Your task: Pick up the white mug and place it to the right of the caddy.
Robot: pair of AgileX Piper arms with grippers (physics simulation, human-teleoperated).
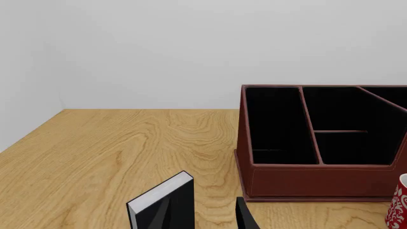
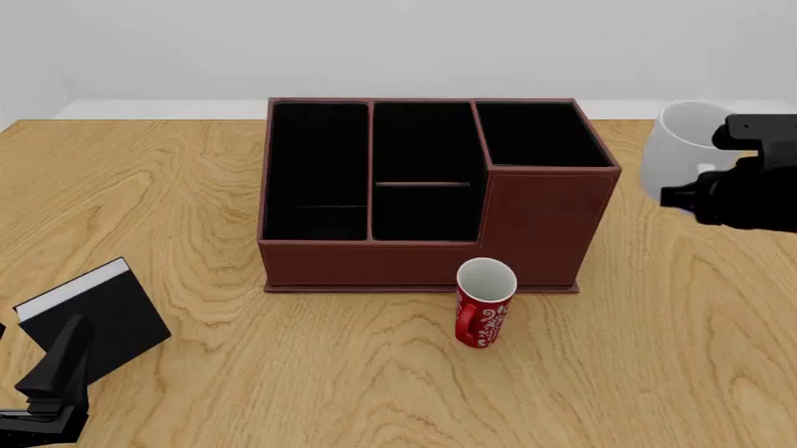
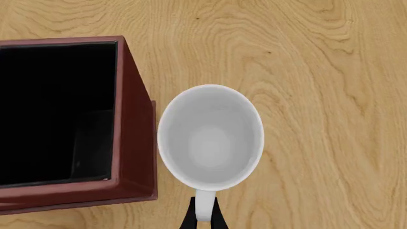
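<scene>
The white mug is upright just right of the caddy's taller back right corner. My right gripper is shut on its loop handle. In the right wrist view I look straight down into the mug, with the fingers pinching the handle and the caddy wall right beside it. Whether the mug's base touches the table does not show. The dark reddish-brown caddy stands mid-table and also shows in the left wrist view. My left gripper is open and empty at the near left.
A small black book with white pages lies by the left gripper and shows in the left wrist view. A slim red mug with white swirls stands in front of the caddy; its edge shows in the left wrist view.
</scene>
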